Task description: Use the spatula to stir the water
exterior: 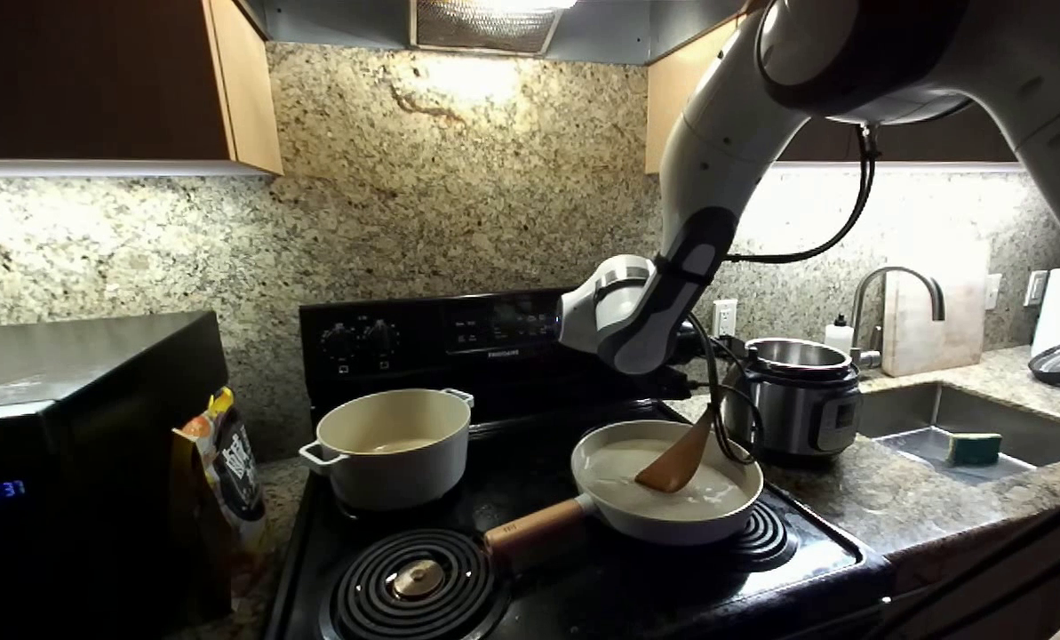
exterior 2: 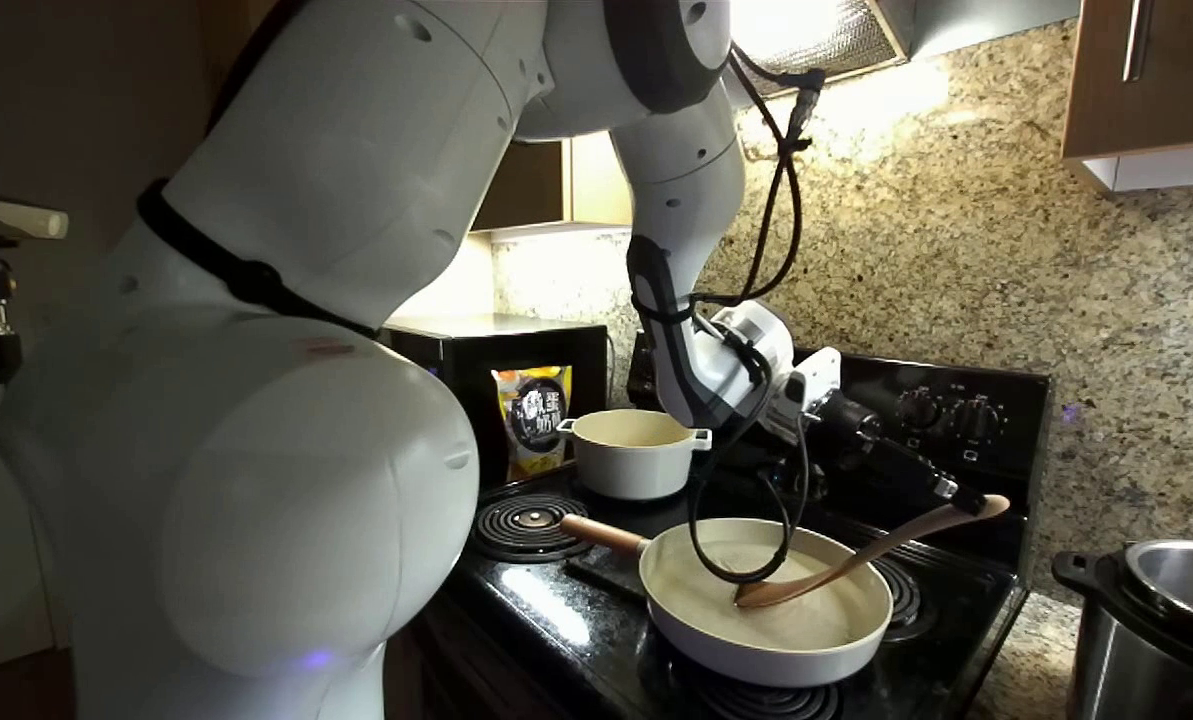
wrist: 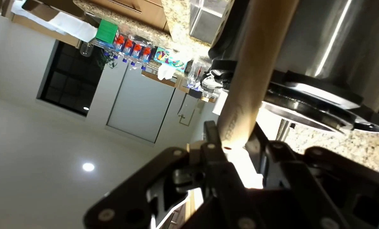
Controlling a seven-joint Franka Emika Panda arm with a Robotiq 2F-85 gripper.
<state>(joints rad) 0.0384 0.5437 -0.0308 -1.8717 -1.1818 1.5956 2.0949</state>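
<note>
My gripper (exterior 2: 964,498) is shut on the upper end of the wooden spatula (exterior 2: 891,543), beyond the pan's rim. In the wrist view the spatula's handle (wrist: 256,63) runs up and away from between the black fingers (wrist: 212,132). The spatula slants down, and its flat blade (exterior: 674,464) dips into the whitish water (exterior: 614,467), the tip apparently just under the surface. That water lies shallow in the round cream frying pan (exterior: 672,531) on the stove. The arm's wrist covers the gripper in an exterior view, where only the lower spatula shows.
A loop of black cable (exterior 2: 746,577) hangs from the arm over the pan. The pan's wooden handle (exterior: 538,524) points toward a coil burner (exterior: 418,578). A deep cream pot (exterior: 396,462) stands at the back of the stove, and a steel cooker (exterior: 796,404) on the counter beside it.
</note>
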